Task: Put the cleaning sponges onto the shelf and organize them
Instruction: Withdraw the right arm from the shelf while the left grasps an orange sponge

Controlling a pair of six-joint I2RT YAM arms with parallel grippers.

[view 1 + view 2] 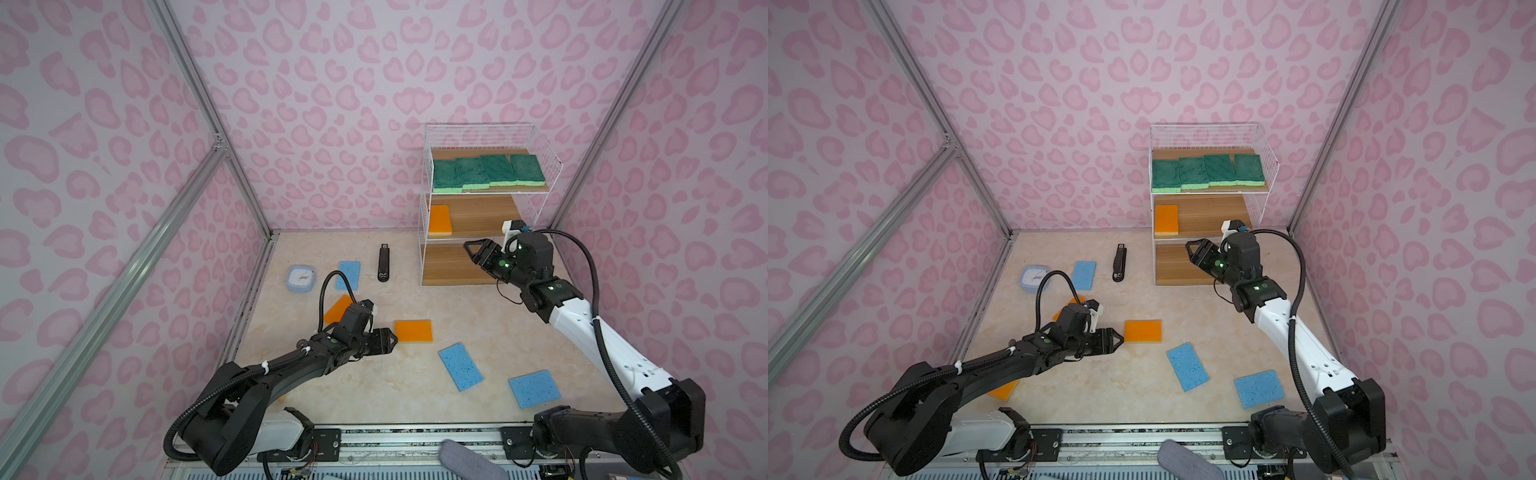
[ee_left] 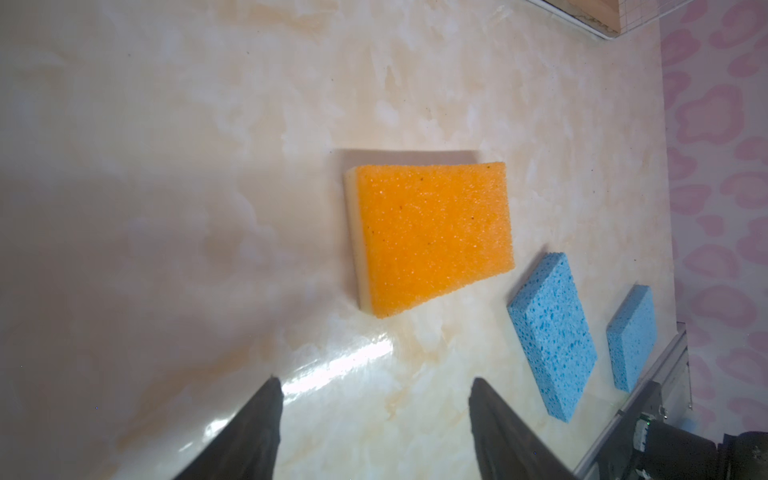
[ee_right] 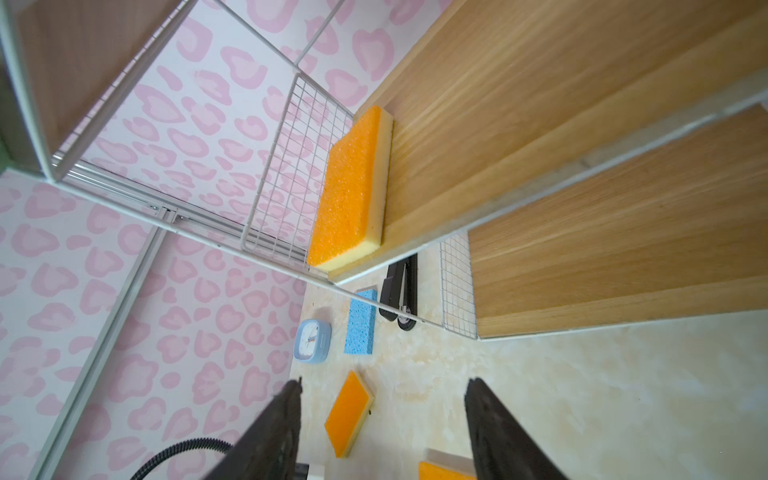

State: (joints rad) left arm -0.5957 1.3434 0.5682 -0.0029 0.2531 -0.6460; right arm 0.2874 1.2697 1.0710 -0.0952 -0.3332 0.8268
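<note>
Sponges (image 1: 488, 172) sit colour-sorted on the shelf (image 1: 478, 218), likely why the left hand (image 1: 394, 338), spread and empty, faces an orange sponge (image 1: 413, 331) on the bench (image 1: 498, 332).

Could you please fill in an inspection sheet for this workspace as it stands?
Surface: marbled table, no spills seen.
Job's things: shelf; four green sponges on top board, one orange sponge on middle board, bottom board bare where visible; on the table three blue sponges and three orange sponges, one partly under the left arm.
Clutter: clock, stapler.
Claws: left claw open, empty, beside an orange sponge; right claw open, empty, before the shelf.
Cables: black hose looped over each arm.
Surroundings: pink walls, metal frame.
</note>
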